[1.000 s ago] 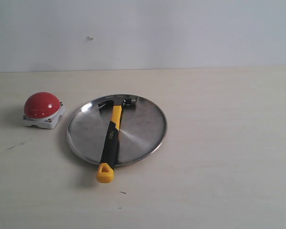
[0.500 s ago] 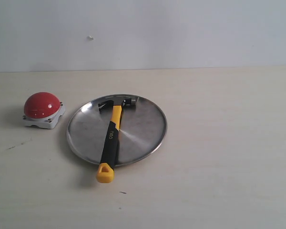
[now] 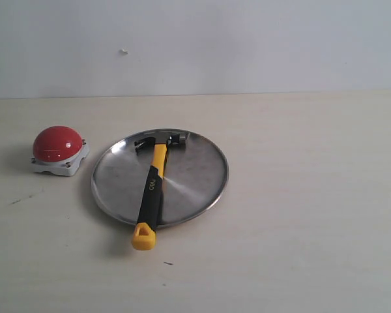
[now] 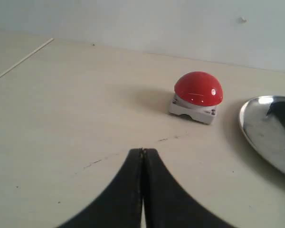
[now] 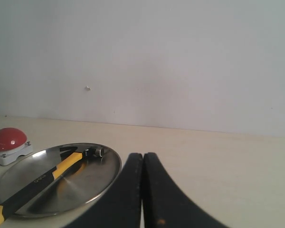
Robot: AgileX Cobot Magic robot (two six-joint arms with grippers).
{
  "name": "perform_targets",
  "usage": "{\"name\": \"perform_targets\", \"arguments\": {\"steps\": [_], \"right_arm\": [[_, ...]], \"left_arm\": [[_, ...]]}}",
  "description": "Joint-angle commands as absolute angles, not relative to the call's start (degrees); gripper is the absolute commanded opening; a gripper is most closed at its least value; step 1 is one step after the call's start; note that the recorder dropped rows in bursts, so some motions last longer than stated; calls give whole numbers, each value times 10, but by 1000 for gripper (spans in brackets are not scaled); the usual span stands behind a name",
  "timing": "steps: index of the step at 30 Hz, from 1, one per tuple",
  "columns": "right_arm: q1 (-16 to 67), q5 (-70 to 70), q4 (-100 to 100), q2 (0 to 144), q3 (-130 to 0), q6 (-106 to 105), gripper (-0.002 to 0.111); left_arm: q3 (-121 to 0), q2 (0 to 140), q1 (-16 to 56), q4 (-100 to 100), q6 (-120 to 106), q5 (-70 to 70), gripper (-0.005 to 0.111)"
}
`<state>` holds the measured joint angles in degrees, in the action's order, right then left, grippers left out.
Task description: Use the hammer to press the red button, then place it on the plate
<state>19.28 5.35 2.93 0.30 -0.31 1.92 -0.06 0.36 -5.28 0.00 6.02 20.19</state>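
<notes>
Our left gripper [image 4: 142, 151] and right gripper [image 5: 142, 155] are pinched shut, empty. The hammer [image 3: 150, 189] lies across the plate [image 3: 199, 171], head at twelve o'clock, loop overhanging near seven; the red button [image 3: 57, 143] stands off its ten. We cannot tell the nearer arm.

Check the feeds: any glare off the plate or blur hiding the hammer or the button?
Exterior view: mild sheen on the plate, hammer and red button sharp. Left wrist view: white glare on the plate's rim, hammer mostly cut off. Right wrist view: plate mirrors the handle, no harsh glare.
</notes>
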Motion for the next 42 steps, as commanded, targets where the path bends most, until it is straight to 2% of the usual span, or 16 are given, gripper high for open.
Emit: {"name": "perform_targets", "arguments": {"steps": [1, 34, 42], "right_arm": [[193, 51, 30, 0, 0, 16, 0], [193, 51, 29, 0, 0, 16, 0], [127, 18, 25, 0, 0, 12, 0]], "left_arm": [[0, 0, -55, -9, 63, 207, 0], [0, 0, -55, -9, 62, 207, 0], [0, 0, -55, -9, 62, 207, 0]]}}
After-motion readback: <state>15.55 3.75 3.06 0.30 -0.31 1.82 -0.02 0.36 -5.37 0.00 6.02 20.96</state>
